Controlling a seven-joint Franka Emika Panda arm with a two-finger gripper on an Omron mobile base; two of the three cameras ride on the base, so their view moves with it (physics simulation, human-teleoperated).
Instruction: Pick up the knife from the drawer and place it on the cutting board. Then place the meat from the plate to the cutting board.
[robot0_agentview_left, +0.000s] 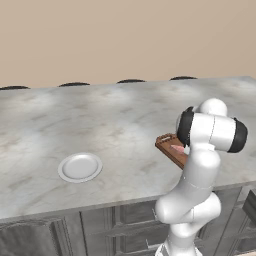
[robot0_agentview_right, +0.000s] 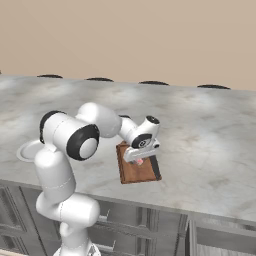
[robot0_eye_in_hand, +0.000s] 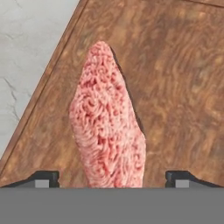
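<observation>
You are near the end of this job. The white plate (robot0_agentview_left: 80, 167) sits bare on the marble counter (robot0_agentview_left: 115, 120), well off to the side of the hand, so the meat (robot0_eye_in_hand: 107, 127) has already left it. In the hand view the pinkish-red slab lies straight ahead of the gripper (robot0_eye_in_hand: 112, 177), between the two finger tips (robot0_eye_in_hand: 41, 178), and under it is the reddish-brown cutting board (robot0_eye_in_hand: 175, 87). The tips stand wide of the meat on both sides with a gap showing, so read the jaws as spread and gripping nothing.

In the right base view the gripper (robot0_agentview_right: 141, 159) hangs low over the board (robot0_agentview_right: 131, 171), with a bit of pink just below it. A dark strip runs along the board's far-side edge from the hand; you can take that as the knife (robot0_agentview_right: 155, 167), already laid there, though it is too thin to be sure. One drawer below the counter, at the lower right, looks open from here.

If the meat is resting flat on the wood, as its shadow suggests, what is left is only to lift the hand clear without dragging the slab along
</observation>
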